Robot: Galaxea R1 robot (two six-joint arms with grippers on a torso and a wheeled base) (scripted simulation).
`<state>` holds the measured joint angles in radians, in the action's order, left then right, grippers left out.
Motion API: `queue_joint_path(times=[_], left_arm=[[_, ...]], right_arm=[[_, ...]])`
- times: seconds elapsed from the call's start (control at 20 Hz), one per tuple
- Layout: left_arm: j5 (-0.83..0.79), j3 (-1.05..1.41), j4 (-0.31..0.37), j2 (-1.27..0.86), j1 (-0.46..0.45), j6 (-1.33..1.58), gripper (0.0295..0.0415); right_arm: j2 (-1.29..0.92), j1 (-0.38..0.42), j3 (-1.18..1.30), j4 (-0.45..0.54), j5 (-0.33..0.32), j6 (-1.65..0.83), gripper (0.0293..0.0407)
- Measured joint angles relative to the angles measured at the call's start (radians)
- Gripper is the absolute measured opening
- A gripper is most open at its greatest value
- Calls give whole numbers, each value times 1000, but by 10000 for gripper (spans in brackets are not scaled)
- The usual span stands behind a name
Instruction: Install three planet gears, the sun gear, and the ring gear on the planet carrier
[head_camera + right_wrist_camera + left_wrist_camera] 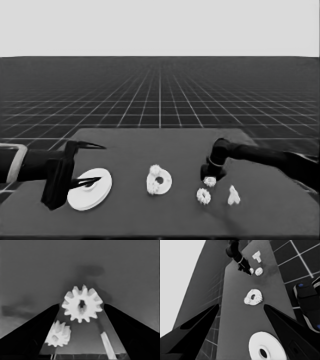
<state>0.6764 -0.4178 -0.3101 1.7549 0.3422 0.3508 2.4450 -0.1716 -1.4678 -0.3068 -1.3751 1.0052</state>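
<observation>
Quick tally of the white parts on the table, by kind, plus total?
Larger round part: 1
Smaller round part: 1
Gears: 4 (2 loose on the table, 2 apparently on the smaller round part)
Thin white piece: 1
Total: 7

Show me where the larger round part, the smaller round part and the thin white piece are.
Larger round part (90, 192): head view, on its flat top face beside the hole.
Smaller round part (166, 183): head view, on its rim right of the hole.
Thin white piece (233, 196): head view, on its middle.
</observation>
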Motion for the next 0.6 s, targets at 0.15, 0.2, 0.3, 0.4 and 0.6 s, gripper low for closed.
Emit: queue_joint_path(times=[0.15, 0.2, 0.3, 0.4, 0.6], left_arm=[[0, 0, 0, 0, 0, 0, 385], [0, 0, 0, 0, 0, 0, 385], [0, 0, 0, 0, 0, 0, 385], [0, 0, 0, 0, 0, 0, 385], [0, 0, 0, 0, 0, 0, 385]], right_arm=[[9, -17, -21, -12, 13, -7, 385], [10, -18, -23, -14, 15, -8, 385], [11, -20, -25, -15, 16, -9, 385], [11, -20, -26, -15, 17, -9, 314], [11, -20, -26, -16, 17, -9, 312]])
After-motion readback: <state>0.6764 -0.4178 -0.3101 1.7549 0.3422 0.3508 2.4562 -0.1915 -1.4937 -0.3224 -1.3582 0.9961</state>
